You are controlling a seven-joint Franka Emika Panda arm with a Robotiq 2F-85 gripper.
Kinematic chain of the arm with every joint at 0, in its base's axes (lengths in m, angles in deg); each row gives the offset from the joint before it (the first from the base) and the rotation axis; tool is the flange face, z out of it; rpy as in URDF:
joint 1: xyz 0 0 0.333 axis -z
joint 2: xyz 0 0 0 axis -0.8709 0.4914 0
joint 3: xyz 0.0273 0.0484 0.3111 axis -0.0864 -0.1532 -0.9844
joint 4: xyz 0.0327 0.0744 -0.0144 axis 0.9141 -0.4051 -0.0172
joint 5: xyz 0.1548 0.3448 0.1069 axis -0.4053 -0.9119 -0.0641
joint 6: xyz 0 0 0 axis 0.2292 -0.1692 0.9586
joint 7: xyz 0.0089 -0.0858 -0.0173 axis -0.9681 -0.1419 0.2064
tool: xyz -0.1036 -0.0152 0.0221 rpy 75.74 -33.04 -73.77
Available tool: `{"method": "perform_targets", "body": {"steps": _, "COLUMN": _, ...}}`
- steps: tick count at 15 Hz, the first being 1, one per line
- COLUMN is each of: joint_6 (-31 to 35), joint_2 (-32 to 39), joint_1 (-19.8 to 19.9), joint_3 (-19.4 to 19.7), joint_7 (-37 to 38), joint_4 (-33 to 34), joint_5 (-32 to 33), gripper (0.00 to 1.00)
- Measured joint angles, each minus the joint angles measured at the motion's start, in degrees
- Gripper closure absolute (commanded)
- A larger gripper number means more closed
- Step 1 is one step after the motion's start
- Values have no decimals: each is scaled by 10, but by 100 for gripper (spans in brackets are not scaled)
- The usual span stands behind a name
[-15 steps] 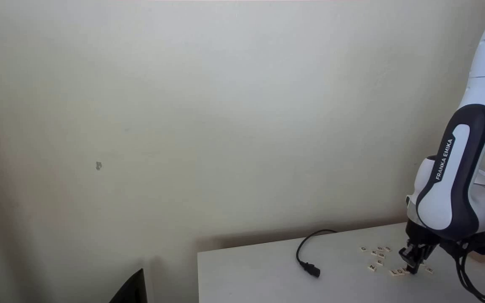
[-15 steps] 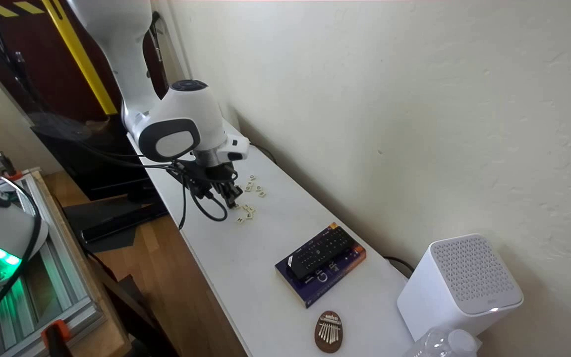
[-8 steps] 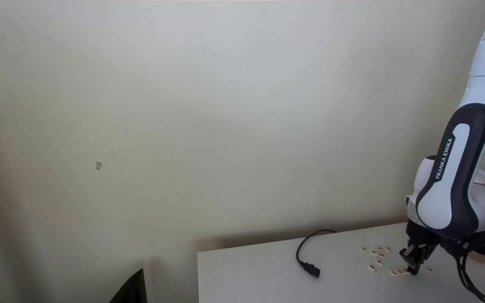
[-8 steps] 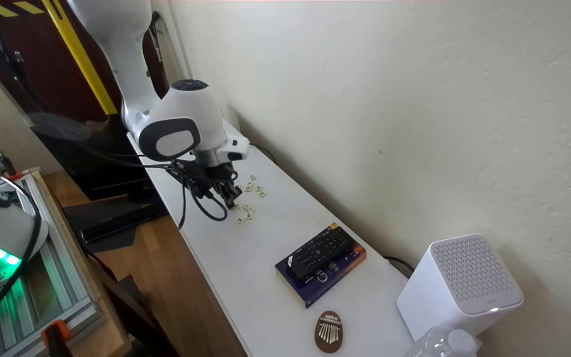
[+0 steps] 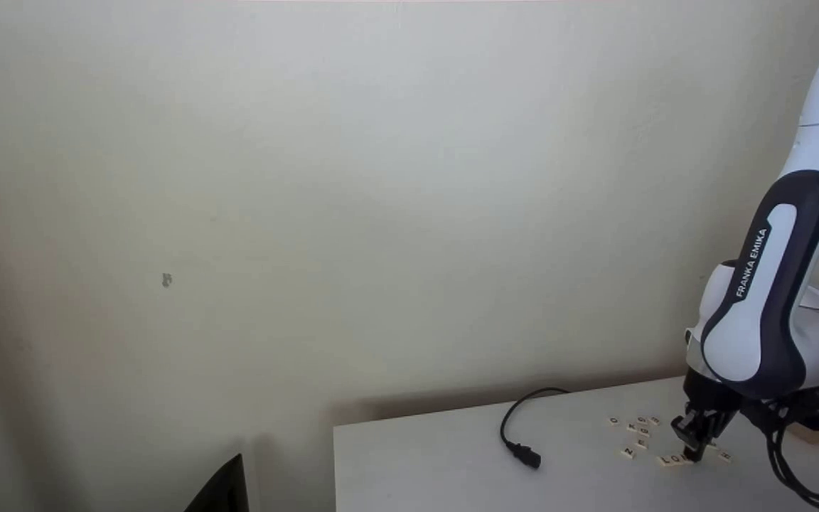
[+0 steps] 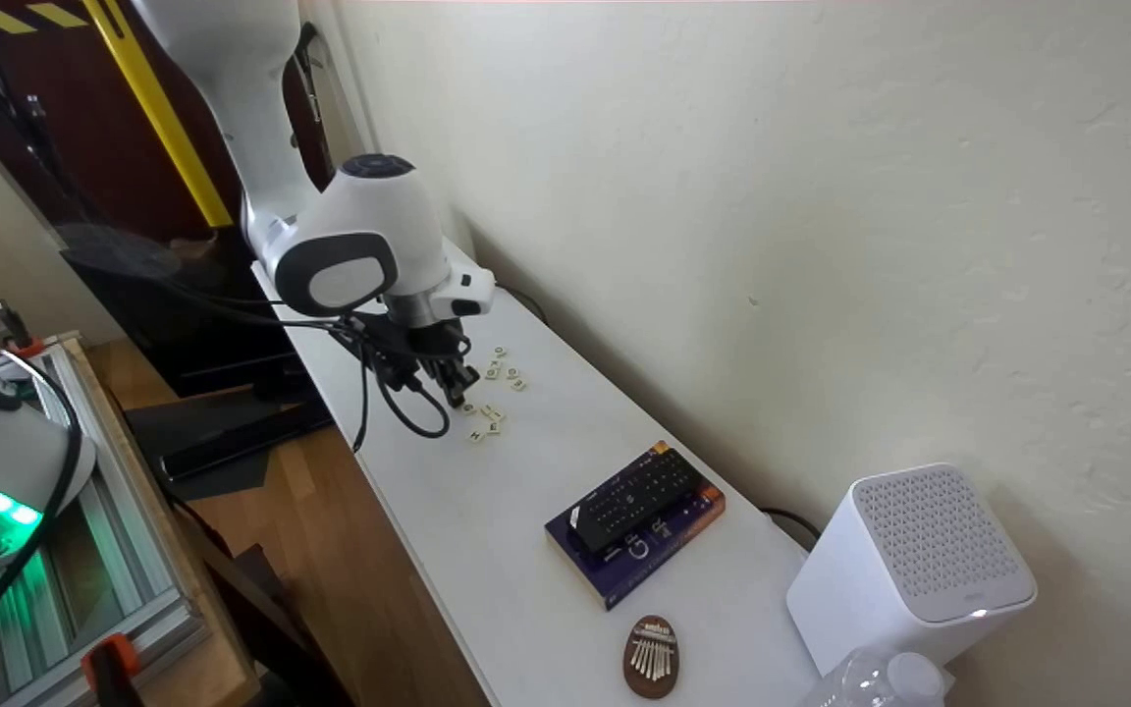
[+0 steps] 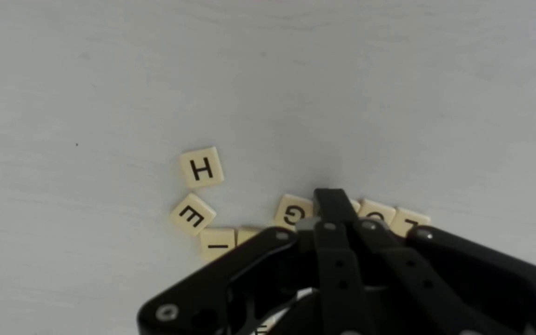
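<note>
White desk (image 5: 438,466) set lengthwise against a pale wall (image 5: 381,213); a robot arm (image 6: 359,255) reaches down over letter tiles (image 6: 494,428). In an exterior view, a black cable (image 5: 527,456) ends in a plug on the desk top. Elsewhere on the desk, also in an exterior view, a black keypad (image 6: 636,496) rests on a purple book (image 6: 649,568), a brown oval thumb piano (image 6: 652,673) lies near them, and a white box (image 6: 840,599) with a perforated top stands close to the wall, a clear bottle (image 6: 855,682) just beside it. Wooden floor (image 6: 330,530) shows along the desk's open side.

The pincer (image 7: 335,204) points downward, its fingers together. In the wrist view its tips overlap a slanting row: the G tile (image 7: 293,211) lies just left of them, a partly hidden tile (image 7: 355,205) at them, then the O tile (image 7: 379,210) and the L tile (image 7: 407,221) to the right. Whether the tips touch the row cannot be told. Farther left lie the H tile (image 7: 202,167), the E tile (image 7: 192,214) and the I tile (image 7: 217,244). In both exterior views a looser group of tiles (image 5: 644,432) lies nearer the wall.
</note>
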Motion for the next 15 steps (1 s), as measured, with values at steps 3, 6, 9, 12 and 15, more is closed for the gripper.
{"method": "perform_targets", "body": {"steps": 3, "joint_6": 0, "joint_2": -8, "joint_1": 18, "joint_3": -13, "joint_7": 0, "joint_4": -2, "joint_5": 0, "gripper": 100}}
{"method": "perform_targets", "body": {"steps": 6, "joint_6": 3, "joint_2": -15, "joint_1": 30, "joint_3": -16, "joint_7": 0, "joint_4": -4, "joint_5": 0, "gripper": 100}}
{"method": "perform_targets", "body": {"steps": 9, "joint_6": 4, "joint_2": -20, "joint_1": 34, "joint_3": -13, "joint_7": 1, "joint_4": -5, "joint_5": 0, "gripper": 100}}
{"method": "perform_targets", "body": {"steps": 12, "joint_6": 4, "joint_2": -20, "joint_1": 33, "joint_3": -11, "joint_7": 1, "joint_4": -5, "joint_5": 0, "gripper": 100}}
{"method": "perform_targets", "body": {"steps": 15, "joint_6": 4, "joint_2": -18, "joint_1": 32, "joint_3": -9, "joint_7": 1, "joint_4": -5, "joint_5": 0, "gripper": 100}}
